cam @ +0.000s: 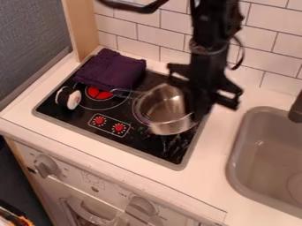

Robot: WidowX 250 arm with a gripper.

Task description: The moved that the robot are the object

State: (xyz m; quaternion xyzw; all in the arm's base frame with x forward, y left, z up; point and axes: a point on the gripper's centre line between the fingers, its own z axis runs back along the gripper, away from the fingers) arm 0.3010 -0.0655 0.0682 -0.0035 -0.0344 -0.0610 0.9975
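my gripper (198, 110) hangs at the rim of a silver pot (168, 127) over the black stovetop (77, 115); a purple cloth (111, 70) lies nearby; my grip, wide or narrow, i cannot tell.

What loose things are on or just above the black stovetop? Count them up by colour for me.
Purple: 1, the folded cloth
Silver: 1, the metal pot
Black and white: 1, a small rounded thing
Total: 3
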